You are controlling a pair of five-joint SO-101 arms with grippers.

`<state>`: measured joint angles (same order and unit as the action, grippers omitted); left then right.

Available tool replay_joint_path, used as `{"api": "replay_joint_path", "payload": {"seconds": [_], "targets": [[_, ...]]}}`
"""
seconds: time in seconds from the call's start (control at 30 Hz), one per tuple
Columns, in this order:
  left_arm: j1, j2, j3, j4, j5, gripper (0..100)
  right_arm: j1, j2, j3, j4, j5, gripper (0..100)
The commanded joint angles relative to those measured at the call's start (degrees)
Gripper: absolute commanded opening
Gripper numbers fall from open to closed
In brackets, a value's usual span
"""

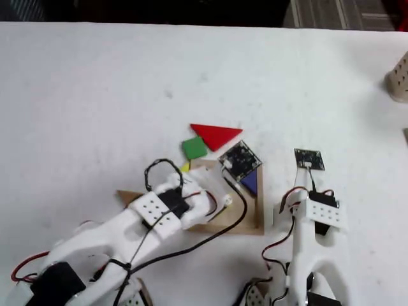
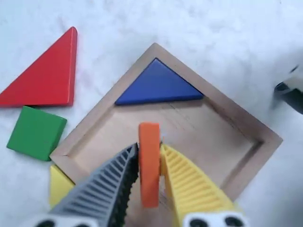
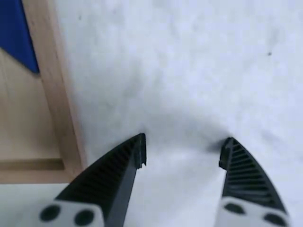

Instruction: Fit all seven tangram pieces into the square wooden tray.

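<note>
White table surface [image 1: 95,95], lightly mottled, with a dark strip of floor beyond its far edge; square wooden tray [image 1: 258,213] near the front of the table, between the two arms, seen corner-on from the left wrist; blue triangle [image 2: 158,85] flat inside the tray, its right-angled tip set into one corner and its two short sides along the raised rim; rest of the tray floor bare wood; left gripper [image 2: 148,150] over the middle of the tray, one grey finger and one yellow, closed narrowly on an orange piece [image 2: 149,170]; that piece stands on edge, upright between the ribbed pads; whether its lower edge touches the tray floor cannot be told; red triangle [image 1: 217,135] flat on the table outside the tray, past its far corner; green square [image 1: 194,148] just beside the red triangle, also outside; yellow piece [image 2: 59,182] against the outer side of the tray rim, near the green square, partly hidden by the grey finger; right gripper [image 3: 184,144] low over bare table just beside the tray's outer rim, its black fingers spread wide, nothing between them; pale perforated object [image 1: 398,80] at the table's far right edge, well apart from the pieces.
</note>
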<state>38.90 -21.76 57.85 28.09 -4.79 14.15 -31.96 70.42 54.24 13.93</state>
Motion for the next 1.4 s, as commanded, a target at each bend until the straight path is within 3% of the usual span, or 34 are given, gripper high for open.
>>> {"api": "replay_joint_path", "payload": {"seconds": [0.0, 0.63, 0.8, 1.37], "targets": [[0.84, -0.48, 1.14, -1.49, -0.18, 23, 0.66, 0.57, -0.18, -1.8, 0.7, 24.6], [-3.03, -0.57, -0.44, -0.97, -0.09, 18, 0.66, 0.57, -0.18, -1.89, 0.7, 24.6], [1.54, -0.57, 0.09, 3.34, -0.35, 2, 0.66, 0.57, -0.18, -1.89, 0.7, 24.6], [0.4, -1.01, 0.88, 4.75, -0.18, 2, 0.66, 0.57, -0.18, -1.89, 0.7, 24.6]]}}
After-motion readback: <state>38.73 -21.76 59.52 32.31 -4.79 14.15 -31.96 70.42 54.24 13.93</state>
